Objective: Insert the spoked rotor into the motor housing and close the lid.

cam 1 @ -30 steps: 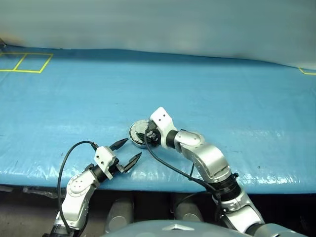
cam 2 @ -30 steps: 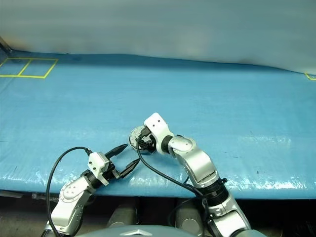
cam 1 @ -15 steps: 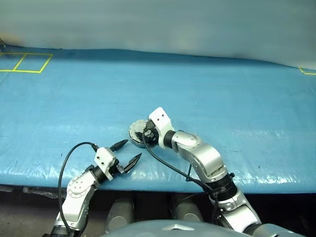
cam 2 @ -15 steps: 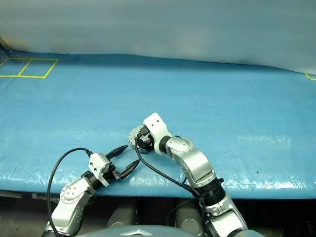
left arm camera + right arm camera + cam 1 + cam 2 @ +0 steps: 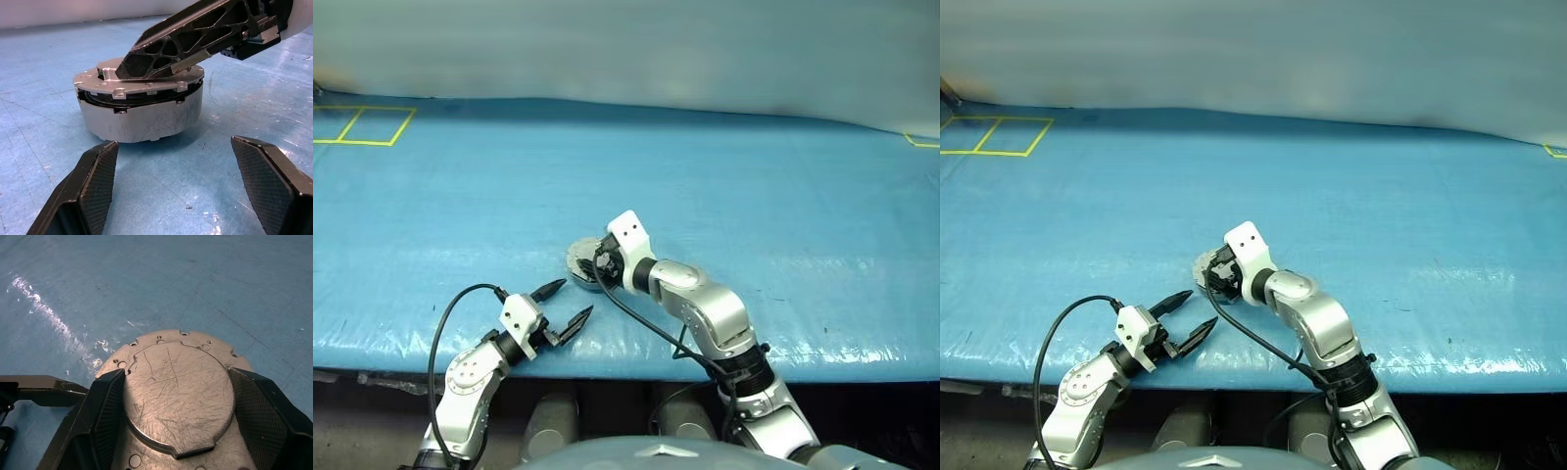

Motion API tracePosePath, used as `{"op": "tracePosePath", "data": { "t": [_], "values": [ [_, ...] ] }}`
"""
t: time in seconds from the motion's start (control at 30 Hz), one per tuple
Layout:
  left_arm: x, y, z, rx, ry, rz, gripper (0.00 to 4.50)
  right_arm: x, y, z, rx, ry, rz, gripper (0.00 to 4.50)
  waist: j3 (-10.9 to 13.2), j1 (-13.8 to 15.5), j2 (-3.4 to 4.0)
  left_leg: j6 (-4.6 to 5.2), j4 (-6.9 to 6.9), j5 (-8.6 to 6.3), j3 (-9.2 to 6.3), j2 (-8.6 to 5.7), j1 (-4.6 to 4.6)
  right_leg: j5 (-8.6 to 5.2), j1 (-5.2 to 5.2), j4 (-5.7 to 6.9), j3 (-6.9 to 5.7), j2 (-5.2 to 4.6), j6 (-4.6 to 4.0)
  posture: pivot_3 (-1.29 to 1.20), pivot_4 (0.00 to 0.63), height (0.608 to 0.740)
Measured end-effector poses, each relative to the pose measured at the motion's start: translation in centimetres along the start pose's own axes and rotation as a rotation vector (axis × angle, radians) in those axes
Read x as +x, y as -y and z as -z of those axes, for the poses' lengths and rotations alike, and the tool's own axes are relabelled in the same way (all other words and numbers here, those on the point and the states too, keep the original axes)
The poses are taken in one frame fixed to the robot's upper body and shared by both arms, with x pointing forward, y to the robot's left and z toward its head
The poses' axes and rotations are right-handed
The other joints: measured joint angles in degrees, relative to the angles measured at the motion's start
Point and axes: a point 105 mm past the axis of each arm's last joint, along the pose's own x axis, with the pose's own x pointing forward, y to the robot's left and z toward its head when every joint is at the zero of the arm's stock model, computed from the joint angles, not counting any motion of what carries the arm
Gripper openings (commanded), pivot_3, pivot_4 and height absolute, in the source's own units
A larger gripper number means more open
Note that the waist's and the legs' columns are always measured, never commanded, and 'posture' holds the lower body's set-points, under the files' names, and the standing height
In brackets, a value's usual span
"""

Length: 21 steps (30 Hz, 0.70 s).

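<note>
Lid on the housing, right claw straddling it

Head view: the round silver metal motor housing (image 5: 584, 262) sits on the blue tarp-covered table (image 5: 783, 196); the left gripper (image 5: 564, 302), spread and empty, waits nearby. Left wrist view: the thin grey notch-rimmed lid (image 5: 146, 83) rests atop the housing, not quite flush. Right wrist view: the right gripper (image 5: 171, 396) straddles the lid's raised centre, fingers beside it; contact unclear. Stiff, heavy, slick metal: best pressed at the rim.

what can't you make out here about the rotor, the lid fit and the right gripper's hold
- Spoked rotor: hidden in every view; the lid covers the top of the motor housing.
- Lid seating: a dark gap shows under its rim in the left wrist view; whether it is fully down is unclear.
- Right gripper: fingers flank the lid; contact cannot be told.
- Head views: the right wrist hides most of the housing.
</note>
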Motion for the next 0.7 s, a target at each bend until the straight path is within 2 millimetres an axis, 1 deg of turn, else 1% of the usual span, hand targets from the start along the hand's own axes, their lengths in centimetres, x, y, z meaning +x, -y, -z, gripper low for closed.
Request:
{"op": "tracePosePath", "data": {
  "t": [0.23,0.7],
  "values": [
    [0.0,0.0,0.0,0.000,0.000,0.000,4.02,0.2,0.0,0.5,-0.103,-0.014,0.010,3.02,-0.04,-0.17,0.01,0.00,0.00,0.00,0.00,0.01,0.07,0.00,0.06,0.00,0.00,0.00,0.00,0.00,0.150,0.740],
    [0.1,-0.1,-0.1,-0.017,0.013,-0.021,4.02,0.6,0.2,1.3,-0.153,-0.026,0.019,3.02,-0.66,-0.49,0.23,-0.02,0.01,-0.01,0.01,0.03,0.19,-0.01,0.12,0.02,0.00,0.00,-0.01,0.00,0.150,0.740]
  ]
}}
